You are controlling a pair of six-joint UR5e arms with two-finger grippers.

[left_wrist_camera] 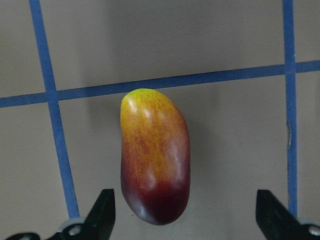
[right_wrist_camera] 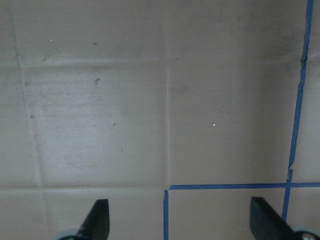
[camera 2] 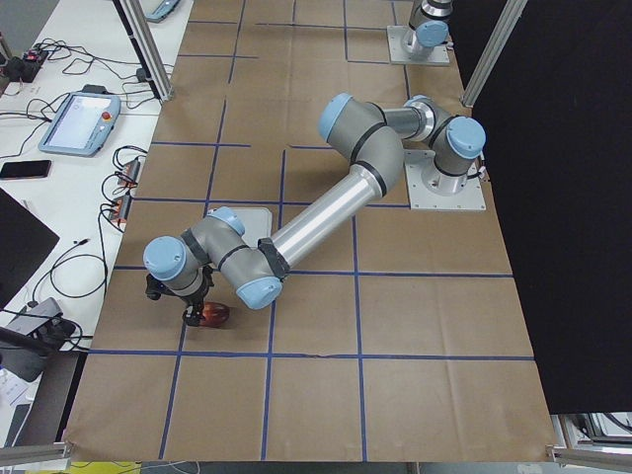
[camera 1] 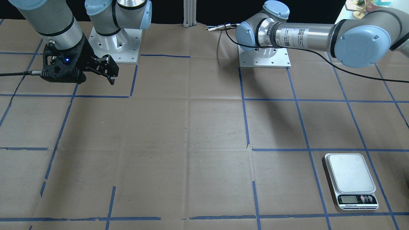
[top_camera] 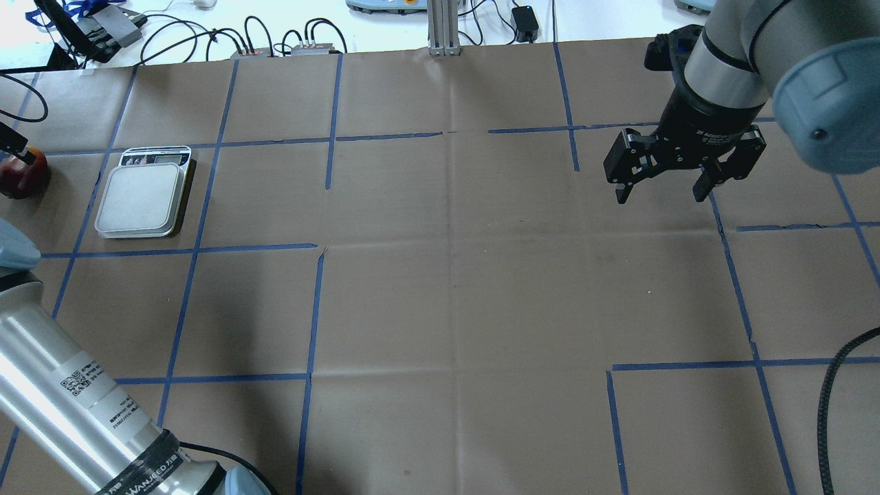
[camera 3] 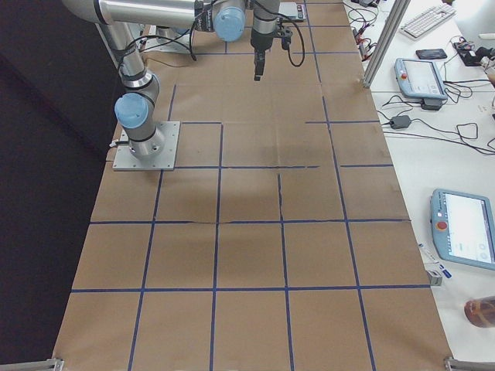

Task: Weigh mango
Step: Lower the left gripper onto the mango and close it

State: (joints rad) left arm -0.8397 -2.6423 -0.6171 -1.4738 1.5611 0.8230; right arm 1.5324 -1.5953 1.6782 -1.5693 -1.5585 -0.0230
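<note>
the mango (left_wrist_camera: 155,155) lies near the scale (top_camera: 144,192), not on it. the left gripper (left_wrist_camera: 185,212) hangs over its red end, released, jaws spanning the narrow width, apparently for a pinch. the right gripper (top_camera: 660,196), also released, idles far from the scale.

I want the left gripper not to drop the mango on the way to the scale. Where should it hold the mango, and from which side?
Probably from straight above: grip the mango across its narrow middle, one finger on each long side. It lies flat and elongated, and its ends are rounded, so they could slip. The open left gripper is turned across its width.
</note>
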